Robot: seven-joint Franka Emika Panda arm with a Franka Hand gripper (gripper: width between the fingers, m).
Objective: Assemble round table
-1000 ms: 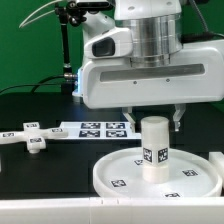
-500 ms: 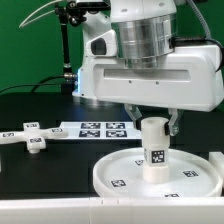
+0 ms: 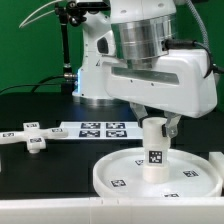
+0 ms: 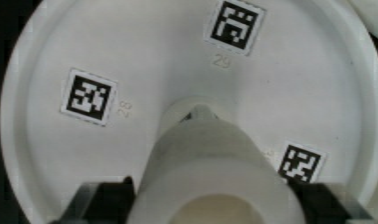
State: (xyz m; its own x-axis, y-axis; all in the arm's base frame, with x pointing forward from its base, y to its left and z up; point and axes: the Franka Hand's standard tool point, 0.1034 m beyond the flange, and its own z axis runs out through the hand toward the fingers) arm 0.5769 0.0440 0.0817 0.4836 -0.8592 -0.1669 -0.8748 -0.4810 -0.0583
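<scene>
Between the fingers [image 3: 155,124] stands the short leg [image 3: 153,148], upright at the middle of the round disc [image 3: 115,172] on the black bench [image 3: 40,175]; the fingers pinch its top (tags show on both parts). The cross-shaped base [image 3: 30,137] lies well off to the exterior view's left, beside the marker board [image 3: 98,128].

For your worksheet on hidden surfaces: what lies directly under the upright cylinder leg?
The cylinder leg stands upright at the middle of the round disc, with the gripper around its top. The disc's rim and tags show around it; the patch of disc beneath the leg's foot is covered.
</scene>
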